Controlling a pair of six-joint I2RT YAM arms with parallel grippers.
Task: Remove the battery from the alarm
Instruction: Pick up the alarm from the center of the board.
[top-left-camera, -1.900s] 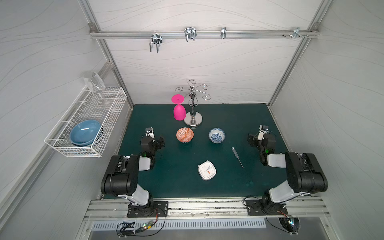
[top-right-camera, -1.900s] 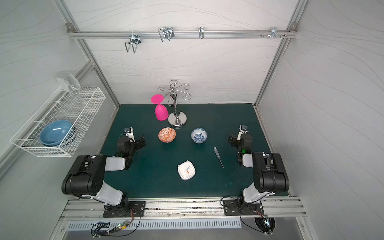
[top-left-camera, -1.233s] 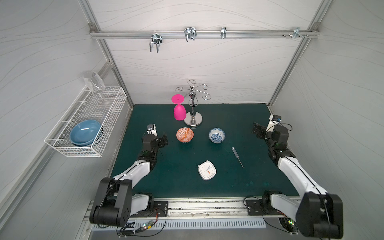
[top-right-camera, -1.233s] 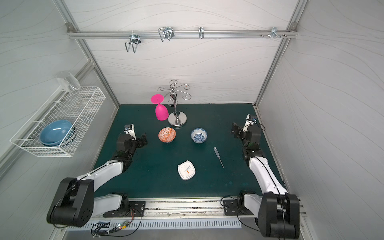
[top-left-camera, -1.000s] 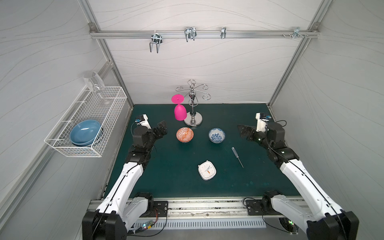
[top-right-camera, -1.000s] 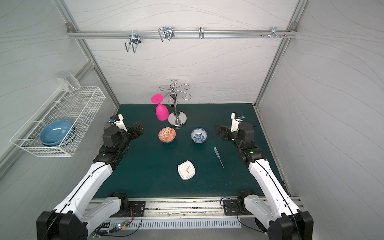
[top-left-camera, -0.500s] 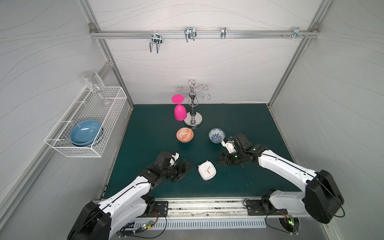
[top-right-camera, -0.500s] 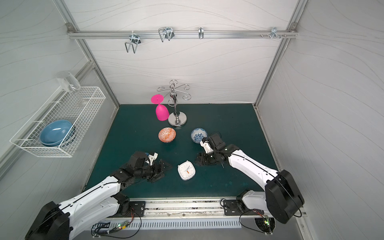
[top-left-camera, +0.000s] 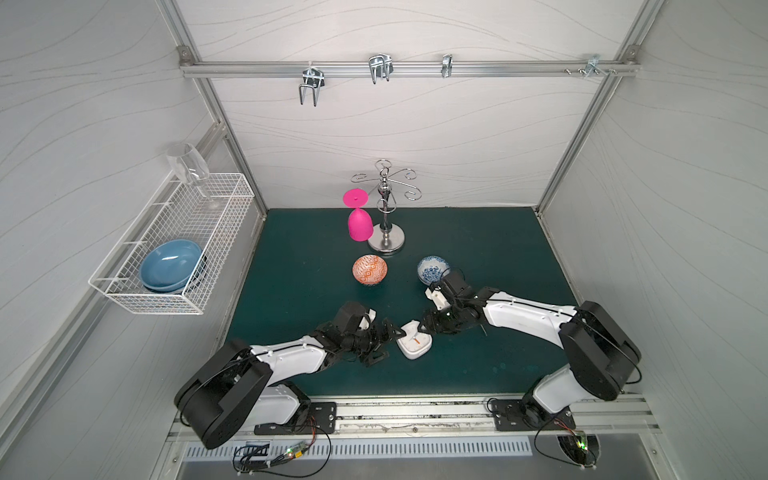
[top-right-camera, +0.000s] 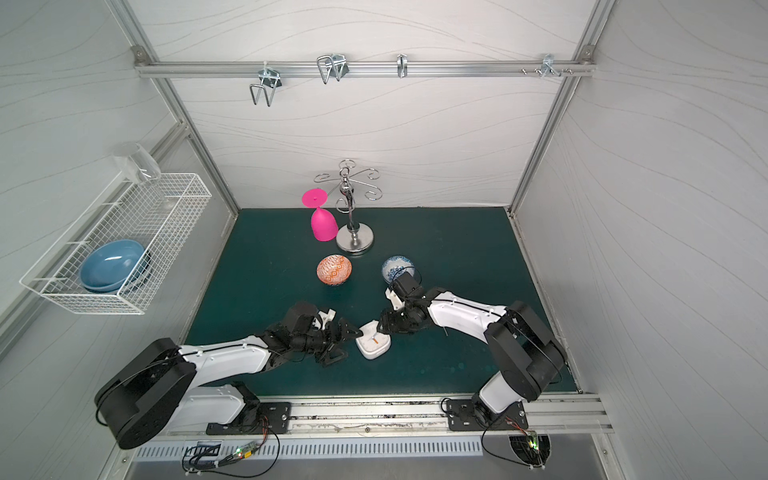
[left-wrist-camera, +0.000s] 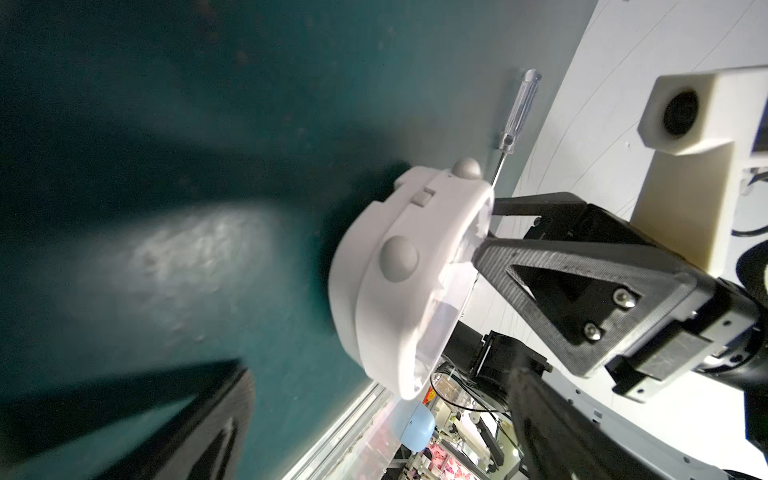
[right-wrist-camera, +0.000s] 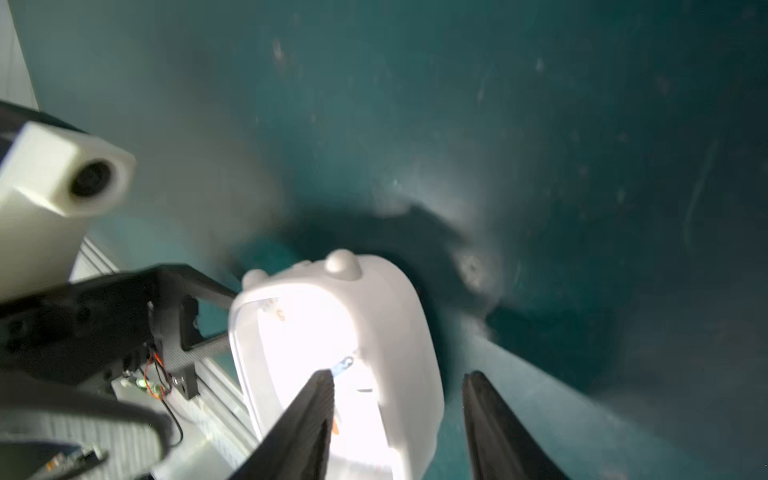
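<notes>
Alarm (top-left-camera: 414, 341) face-up, knobbed edge toward left claw (top-left-camera: 392, 344), right claw (top-left-camera: 426, 328) straddling rim

Alarm (top-left-camera: 414, 344) at near-centre of the mat (top-left-camera: 478, 232); left gripper (top-left-camera: 392, 343) just to its left, right gripper (top-left-camera: 428, 327) at its far-right edge. Farther back, side by side: left bowl (top-left-camera: 369, 269), right bowl (top-left-camera: 432, 268). Behind them the stand (top-left-camera: 386, 232), a goblet (top-left-camera: 359, 222) hanging at its left; on the left wall, a basket (top-left-camera: 216, 232) holds a dish (top-left-camera: 170, 270).

No lettering, label or number is legible anywhere; the face of the alarm (right-wrist-camera: 332, 328) is washed out.
</notes>
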